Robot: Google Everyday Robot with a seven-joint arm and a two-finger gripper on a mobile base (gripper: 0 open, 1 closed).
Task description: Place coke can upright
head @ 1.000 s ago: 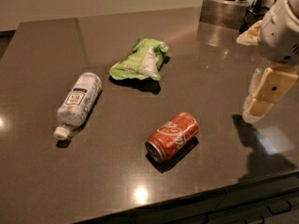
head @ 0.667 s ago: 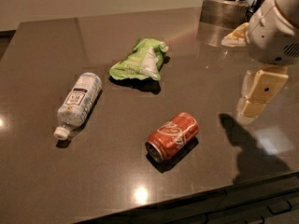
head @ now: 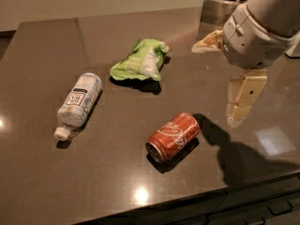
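Note:
The red coke can [head: 172, 137] lies on its side on the dark table [head: 93, 182], its silver top facing the front left. My gripper [head: 213, 84] hangs above the table to the right of the can and a little behind it, apart from it. Its two cream fingers [head: 244, 97] are spread wide, so it is open and empty. Its shadow falls on the table just right of the can.
A clear plastic bottle [head: 78, 103] with a white cap lies on its side at the left. A green and white snack bag [head: 139, 61] lies behind the can. A metal container [head: 216, 8] stands at the back right. The table's front edge runs just below the can.
The gripper has moved left and slightly forward, closer to the can. The can, bottle and bag have not moved.

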